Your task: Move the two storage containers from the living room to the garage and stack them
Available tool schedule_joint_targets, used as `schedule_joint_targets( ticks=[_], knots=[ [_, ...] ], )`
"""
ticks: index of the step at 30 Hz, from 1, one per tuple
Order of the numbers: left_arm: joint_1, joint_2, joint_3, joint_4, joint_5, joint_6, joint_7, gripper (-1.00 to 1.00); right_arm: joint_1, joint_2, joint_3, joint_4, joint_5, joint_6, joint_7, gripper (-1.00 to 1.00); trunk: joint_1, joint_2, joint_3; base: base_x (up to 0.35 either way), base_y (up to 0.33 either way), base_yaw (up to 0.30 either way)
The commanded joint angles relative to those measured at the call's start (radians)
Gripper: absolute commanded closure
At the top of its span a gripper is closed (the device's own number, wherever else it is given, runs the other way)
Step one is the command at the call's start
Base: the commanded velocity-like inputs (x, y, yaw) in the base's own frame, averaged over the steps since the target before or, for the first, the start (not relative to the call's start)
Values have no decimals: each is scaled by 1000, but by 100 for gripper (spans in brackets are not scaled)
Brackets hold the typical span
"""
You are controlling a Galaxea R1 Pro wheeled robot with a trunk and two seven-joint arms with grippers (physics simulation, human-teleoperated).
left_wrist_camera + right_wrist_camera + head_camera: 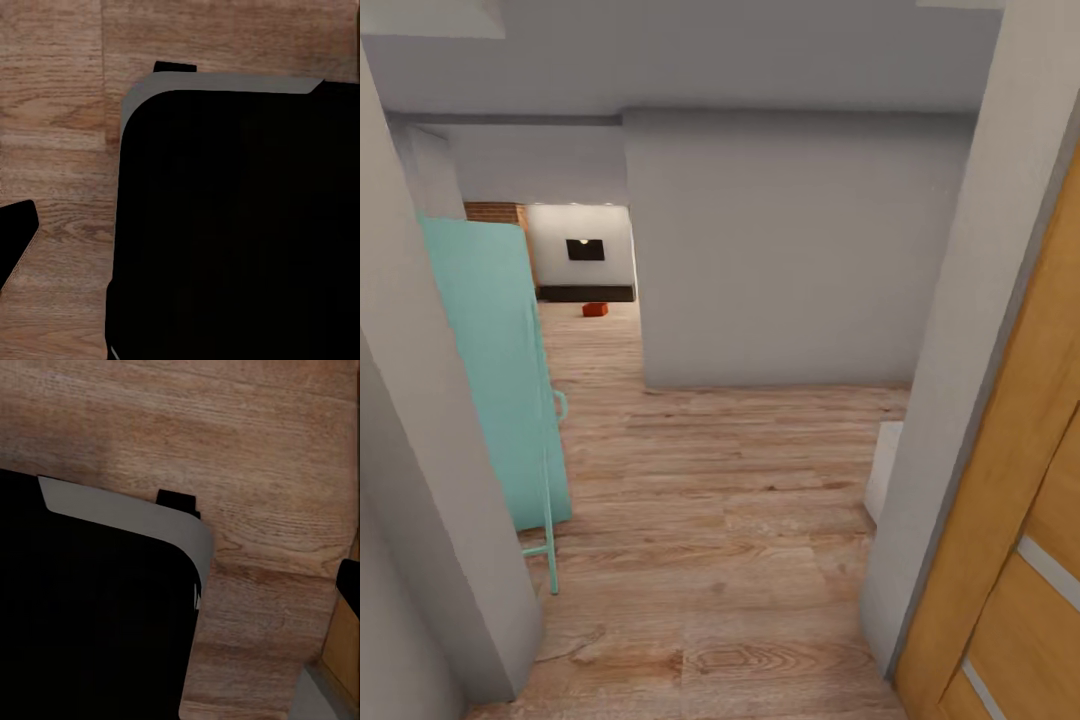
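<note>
One orange-red storage container (595,309) sits far off on the light wood planks of the living room, just in front of the long dark low cabinet (586,293). It looks very small through the opening at the end of the hallway. In the left wrist view a dark fingertip (16,232) pokes in at the picture's edge over the wood floor. A similar dark fingertip (349,579) shows in the right wrist view. Neither view shows both fingers, so I cannot tell how the jaws stand. Nothing is seen held.
I am in a narrow hallway with wood plank flooring (710,520). A teal board with thin legs stands upright on the left, an orange wooden door (1010,520) close on the right, and a grey wall block (780,250) ahead. My black base (240,225) shows below both wrists.
</note>
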Motion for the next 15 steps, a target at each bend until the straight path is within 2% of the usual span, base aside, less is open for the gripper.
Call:
schedule_joint_targets(
  ticks=[1, 15],
  knots=[
    [0, 0, 0, 0, 10, -2, 0, -100, -1, 0, 6, 3, -11, -6, 6, -100, 1, 0, -1, 322, 0, 0],
    [0, 0, 0, 0, 10, -2, 0, -100, -1, 2, 6, 3, -11, -6, 6, -100, 1, 0, -1, 322, 0, 0]
  ],
)
